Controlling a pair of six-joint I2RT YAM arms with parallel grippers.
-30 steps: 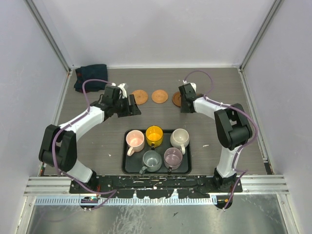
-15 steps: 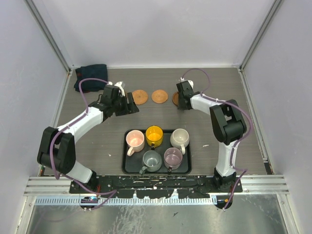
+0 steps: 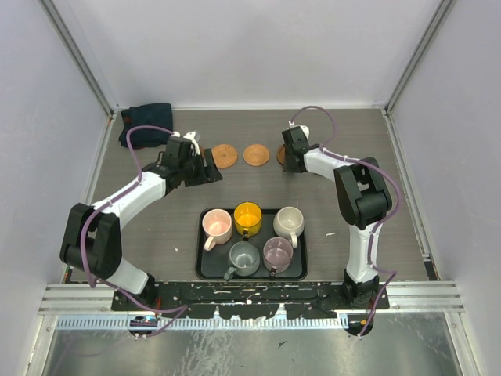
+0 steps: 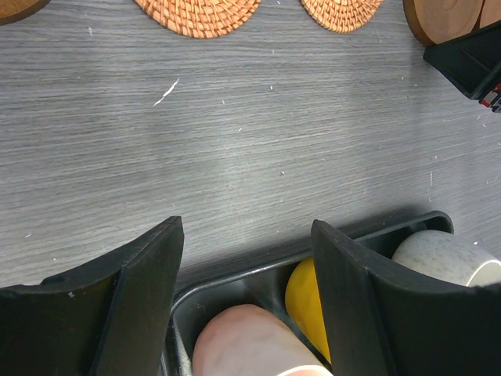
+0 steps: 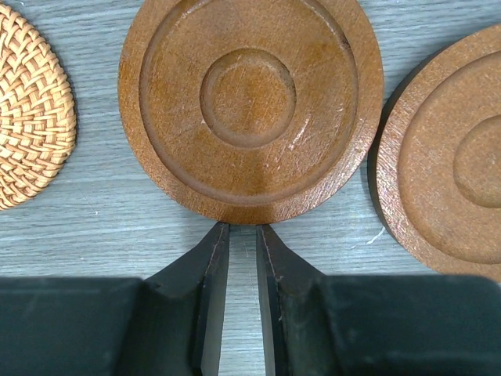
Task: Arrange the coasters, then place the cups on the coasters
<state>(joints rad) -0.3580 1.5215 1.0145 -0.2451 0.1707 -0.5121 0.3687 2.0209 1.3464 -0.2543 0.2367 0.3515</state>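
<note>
Two woven coasters [image 3: 225, 155] [image 3: 256, 154] lie in a row at the back, and a wooden coaster [image 3: 281, 157] peeks out beside my right gripper [image 3: 290, 159]. In the right wrist view the fingertips [image 5: 221, 235], a narrow slit apart with nothing between them, touch the near rim of a wooden coaster [image 5: 250, 110]. Another wooden coaster [image 5: 450, 180] lies to its right. The pink [image 3: 217, 225], yellow [image 3: 247, 215], cream [image 3: 288, 221], grey-teal [image 3: 243, 256] and mauve [image 3: 277, 251] cups stand in the black tray [image 3: 205, 270]. My left gripper [image 4: 246, 258] hangs wide open over the table above the tray's far rim [image 4: 235, 274].
A dark folded cloth [image 3: 145, 124] lies in the back left corner. The left wrist view shows the edge of a further brown disc [image 4: 16, 6] at the top left. Grey walls close in the table on three sides.
My right gripper has slid a little left and toward the back along the coaster row, and its elbow has swung inward. The left gripper has shifted only slightly left.
</note>
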